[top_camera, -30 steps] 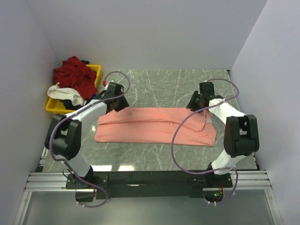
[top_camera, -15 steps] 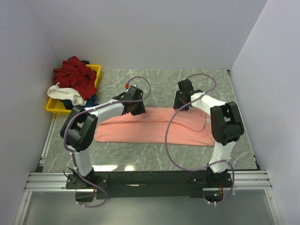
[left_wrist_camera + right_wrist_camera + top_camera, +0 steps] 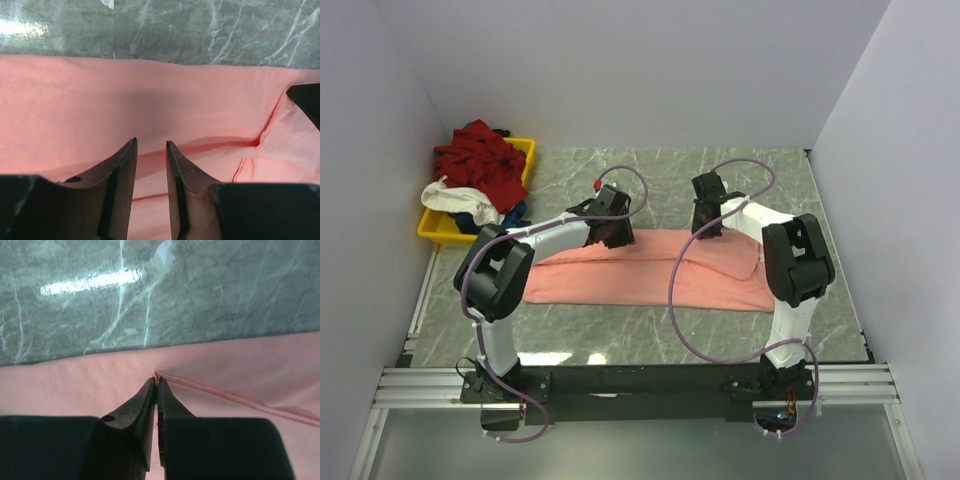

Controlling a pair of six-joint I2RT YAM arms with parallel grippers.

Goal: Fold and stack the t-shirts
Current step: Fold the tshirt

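The salmon-pink t-shirt (image 3: 640, 275) lies folded as a long band across the middle of the marble table. My left gripper (image 3: 611, 233) is over its far edge, left of centre. In the left wrist view its jaws (image 3: 151, 142) stand a little apart above the pink cloth (image 3: 100, 105), with nothing between them. My right gripper (image 3: 708, 224) is at the far edge, right of centre. In the right wrist view it (image 3: 156, 380) is shut, pinching a folded edge of the pink cloth (image 3: 240, 370). Dark red (image 3: 480, 165), white (image 3: 448, 197) and blue (image 3: 512, 212) shirts lie heaped at the back left.
The heap sits in a yellow tray (image 3: 428, 229) against the left wall. White walls close in the left, back and right. Bare marble (image 3: 660, 180) shows behind the shirt and in front of it (image 3: 650, 335).
Both grippers have moved inward along the shirt's far edge, towards each other. The right one has closed on the pink cloth, and the shirt's right end lies where it was.
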